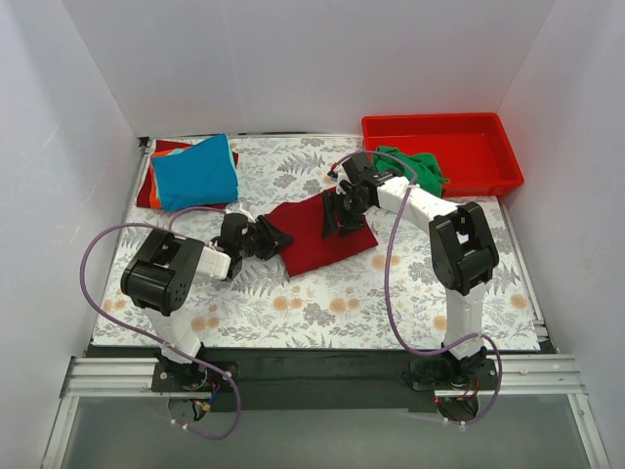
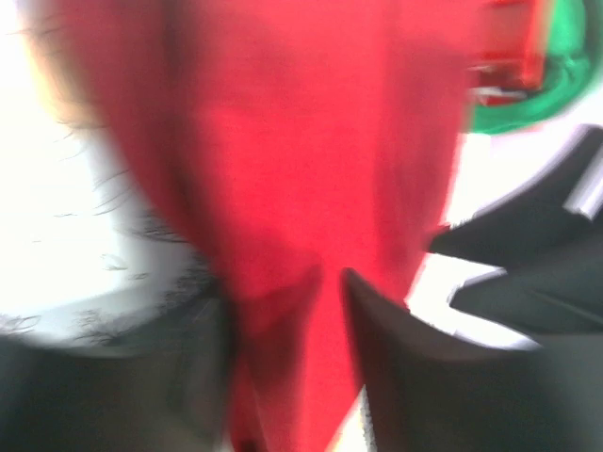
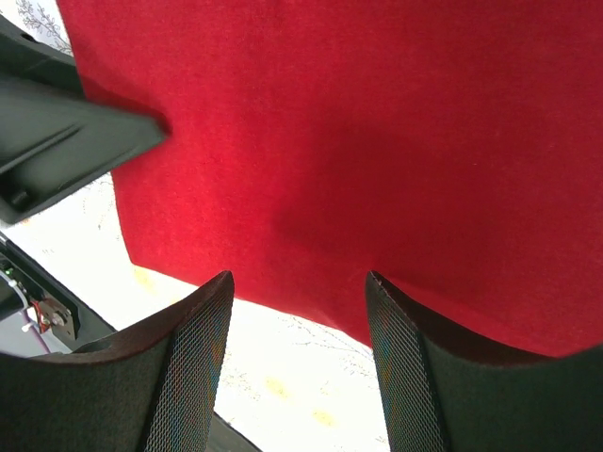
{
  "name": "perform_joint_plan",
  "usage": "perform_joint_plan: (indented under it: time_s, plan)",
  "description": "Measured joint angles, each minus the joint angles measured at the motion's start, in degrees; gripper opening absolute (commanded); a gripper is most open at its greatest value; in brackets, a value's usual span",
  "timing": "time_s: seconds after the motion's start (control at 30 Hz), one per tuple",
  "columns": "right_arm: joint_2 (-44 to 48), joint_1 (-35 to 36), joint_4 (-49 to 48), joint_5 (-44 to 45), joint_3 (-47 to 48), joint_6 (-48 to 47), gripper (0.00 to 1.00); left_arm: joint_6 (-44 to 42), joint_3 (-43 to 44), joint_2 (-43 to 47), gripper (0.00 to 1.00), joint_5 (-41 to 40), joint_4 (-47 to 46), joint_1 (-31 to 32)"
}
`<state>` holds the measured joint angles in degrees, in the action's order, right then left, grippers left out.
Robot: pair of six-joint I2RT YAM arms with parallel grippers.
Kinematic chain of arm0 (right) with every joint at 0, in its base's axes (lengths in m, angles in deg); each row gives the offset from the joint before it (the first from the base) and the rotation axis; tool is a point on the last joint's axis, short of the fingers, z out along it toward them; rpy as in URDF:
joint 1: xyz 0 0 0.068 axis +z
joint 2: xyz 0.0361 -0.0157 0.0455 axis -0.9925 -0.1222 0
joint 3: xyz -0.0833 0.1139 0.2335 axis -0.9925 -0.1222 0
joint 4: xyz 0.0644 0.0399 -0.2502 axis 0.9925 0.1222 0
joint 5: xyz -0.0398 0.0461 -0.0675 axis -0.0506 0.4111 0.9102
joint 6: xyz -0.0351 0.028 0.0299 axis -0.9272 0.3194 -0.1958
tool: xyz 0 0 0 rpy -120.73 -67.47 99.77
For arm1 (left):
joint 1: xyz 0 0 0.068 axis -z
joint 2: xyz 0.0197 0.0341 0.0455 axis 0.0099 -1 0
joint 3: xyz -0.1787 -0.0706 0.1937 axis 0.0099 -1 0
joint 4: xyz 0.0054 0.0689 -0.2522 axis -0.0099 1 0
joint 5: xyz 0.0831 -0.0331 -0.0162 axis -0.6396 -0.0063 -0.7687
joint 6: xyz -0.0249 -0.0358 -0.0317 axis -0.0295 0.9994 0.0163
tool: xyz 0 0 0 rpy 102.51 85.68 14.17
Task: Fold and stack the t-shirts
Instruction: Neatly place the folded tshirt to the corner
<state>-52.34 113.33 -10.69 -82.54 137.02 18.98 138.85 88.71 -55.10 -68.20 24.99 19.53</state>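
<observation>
Top external shows a green t-shirt (image 1: 415,168) bunched inside the red tray (image 1: 480,156).

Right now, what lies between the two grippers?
The dark red shirt lies flat between the left gripper and the right gripper, both at its edges; the top view shows it.

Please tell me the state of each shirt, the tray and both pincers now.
dark red t-shirt: lying mid-table, seemingly folded over.
blue t-shirt: folded, atop the far-left pile.
red tray: upright, far right.
green t-shirt: crumpled at the tray's left end.
left pincer: cloth between fingers; grip unclear, blurred.
right pincer: open over the dark red t-shirt's edge.
</observation>
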Motion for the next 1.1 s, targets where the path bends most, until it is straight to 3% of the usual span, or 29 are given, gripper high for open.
perform_joint_plan:
  time_s: [0.17, 0.37, 0.8, 1.1]
  plan:
    - [0.0, 0.0, -0.5, -0.2, -0.5, 0.0, 0.64, -1.4, 2.6, -0.6, 0.01, -2.6, 7.8, 0.2]
    - [0.0, 0.0, -0.7, -0.3, -1.5, 0.0, 0.64, -6.9, 11.6, -0.3, 0.0, -6.3, 23.7, 0.7]
    - [8.4, 0.0, 1.0, 2.3, -5.4, 0.0, 0.64, -37.4, 45.4, -7.8, 0.0, -21.9, 65.6, -3.1]
    - [12.3, 0.0, 1.4, 3.0, -9.1, 0.0, 0.64, -49.5, 59.7, -11.3, 0.0, -31.3, 78.7, -3.7]
